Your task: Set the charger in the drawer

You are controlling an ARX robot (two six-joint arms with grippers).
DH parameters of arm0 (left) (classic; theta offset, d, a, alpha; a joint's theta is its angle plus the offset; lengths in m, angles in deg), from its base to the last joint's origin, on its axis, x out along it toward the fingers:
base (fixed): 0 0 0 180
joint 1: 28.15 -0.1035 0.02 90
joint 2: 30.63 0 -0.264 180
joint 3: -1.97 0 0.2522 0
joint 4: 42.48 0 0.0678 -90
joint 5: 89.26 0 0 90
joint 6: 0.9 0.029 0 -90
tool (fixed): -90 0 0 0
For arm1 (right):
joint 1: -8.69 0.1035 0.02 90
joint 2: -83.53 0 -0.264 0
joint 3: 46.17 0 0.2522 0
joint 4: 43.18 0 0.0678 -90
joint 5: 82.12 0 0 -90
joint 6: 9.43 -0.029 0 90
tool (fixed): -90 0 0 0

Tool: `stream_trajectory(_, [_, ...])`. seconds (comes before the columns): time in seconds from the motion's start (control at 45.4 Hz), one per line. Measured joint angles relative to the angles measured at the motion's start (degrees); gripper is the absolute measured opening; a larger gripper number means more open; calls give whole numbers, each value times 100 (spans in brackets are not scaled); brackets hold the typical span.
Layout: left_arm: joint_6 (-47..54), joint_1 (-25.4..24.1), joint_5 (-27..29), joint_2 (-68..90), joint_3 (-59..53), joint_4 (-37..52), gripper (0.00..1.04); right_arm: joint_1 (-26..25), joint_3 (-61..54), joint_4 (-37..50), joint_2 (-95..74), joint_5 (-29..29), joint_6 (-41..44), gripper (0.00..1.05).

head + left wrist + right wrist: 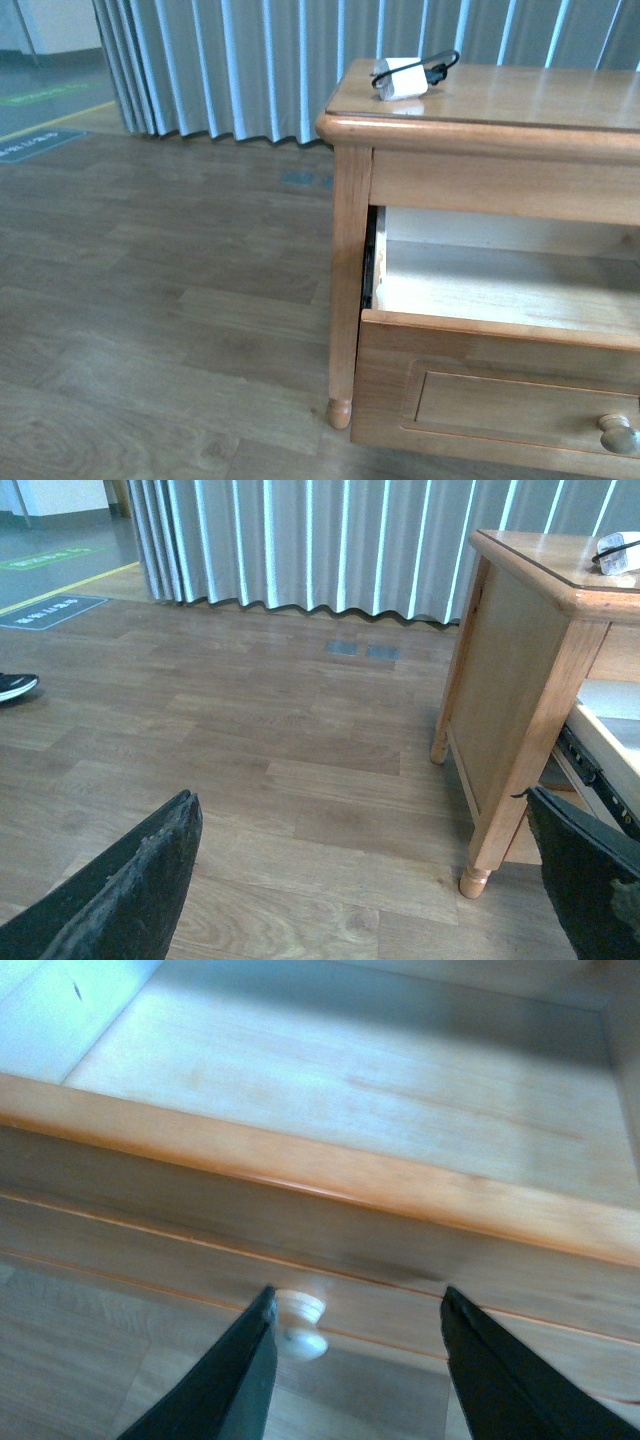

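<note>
The white charger [400,78] with its black cable looped round it lies on the cabinet top near the corner; in the left wrist view only part of the charger [620,552] shows, at the picture's edge. The upper drawer [480,290] stands pulled out, its pale inside bare. Its round knob [620,433] is on the framed front. My right gripper [357,1298] is open just in front of the drawer front [300,1175], with the knob [302,1323] between the fingers, close to one of them. My left gripper [360,798] is open over the floor beside the cabinet. Neither arm shows in the front view.
The cabinet [520,680] stands on turned legs on a wood-plank floor [150,330]. Grey vertical blinds [230,60] hang behind it. A dark shoe [15,685] lies on the floor far off to the side. A black drawer slide [590,770] shows along the left side of the open drawer.
</note>
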State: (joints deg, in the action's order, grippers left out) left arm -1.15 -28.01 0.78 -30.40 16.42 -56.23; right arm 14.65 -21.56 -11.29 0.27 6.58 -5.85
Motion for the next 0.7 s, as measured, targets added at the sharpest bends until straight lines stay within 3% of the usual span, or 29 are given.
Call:
stream_trajectory(0.176, [0,0,0,0,0,0,99,-658,-170,-2542,2844,638,-46,89])
stream_trajectory(0.242, [0,0,0,0,0,0,99,-949,-155,-3359,3805,839,-52,98])
stream_trajectory(0.396, [0,0,0,0,0,0,99,-2011,-96,-4881,5969,1589,-92,96])
stream_trajectory(0.638, [0,0,-2,0,0,0,99,-3814,-282,-4684,6704,2846,-461,96])
stream_trajectory(0.705, [0,0,-2,0,0,0,99,-4256,-365,-4411,6577,2861,-721,96])
